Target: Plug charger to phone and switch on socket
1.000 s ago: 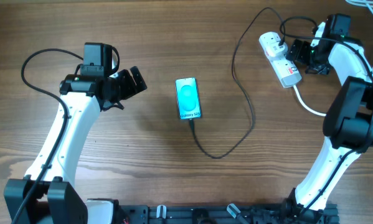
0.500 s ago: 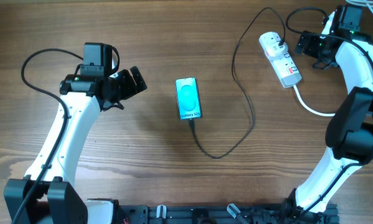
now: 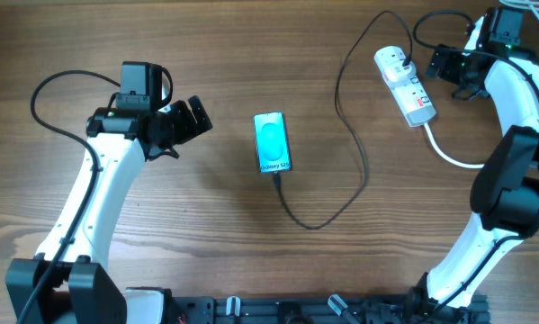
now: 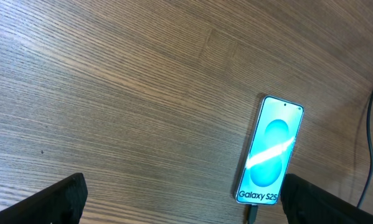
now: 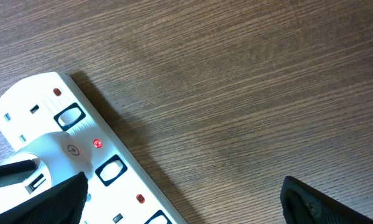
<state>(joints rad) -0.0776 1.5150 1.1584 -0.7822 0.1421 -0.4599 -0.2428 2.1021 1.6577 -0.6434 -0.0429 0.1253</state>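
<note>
A wooden tabletop [image 3: 206,234] is carrying everything. The left hand [image 3: 193,120] is hovering open and empty left of the central phone [image 3: 272,142]. The right hand [image 3: 440,65] is hanging open just beside the far-right socket [image 3: 406,85]. The charger [image 3: 354,135] is meeting the phone's bottom edge.

Both arms outstretched, left fingers [image 4: 49,206] and right fingers [image 5: 335,211] wide apart, empty.

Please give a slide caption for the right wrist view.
White oblong power strip, one red light glowing, on a wooden table beyond the open right gripper.
</note>
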